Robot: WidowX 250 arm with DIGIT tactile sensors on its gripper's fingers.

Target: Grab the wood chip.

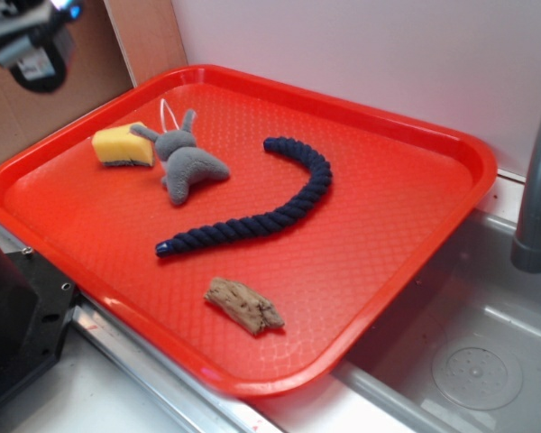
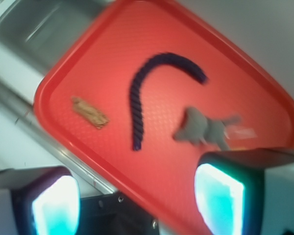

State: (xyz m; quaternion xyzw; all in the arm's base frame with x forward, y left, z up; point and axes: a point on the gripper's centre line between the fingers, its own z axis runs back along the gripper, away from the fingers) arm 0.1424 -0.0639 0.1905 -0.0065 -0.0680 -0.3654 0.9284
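Note:
The wood chip (image 1: 244, 305) (image 2: 89, 112), a rough brown splintered chunk, lies on the red tray (image 1: 388, 234) (image 2: 108, 49) near its front edge. My gripper (image 1: 32, 36) (image 2: 137, 200) hangs high over the tray's back left corner, far from the chip. It shows only as a blur in the exterior view. In the wrist view its two fingers (image 2: 56, 205) stand wide apart with nothing between them, so it is open.
A dark blue twisted rope (image 1: 270, 207) (image 2: 142, 98) curves across the tray's middle. A grey plush toy (image 1: 187, 162) (image 2: 203, 128) and a yellow sponge (image 1: 123, 144) lie at the back left. A steel sink (image 1: 469, 361) and faucet (image 1: 536, 189) sit to the right.

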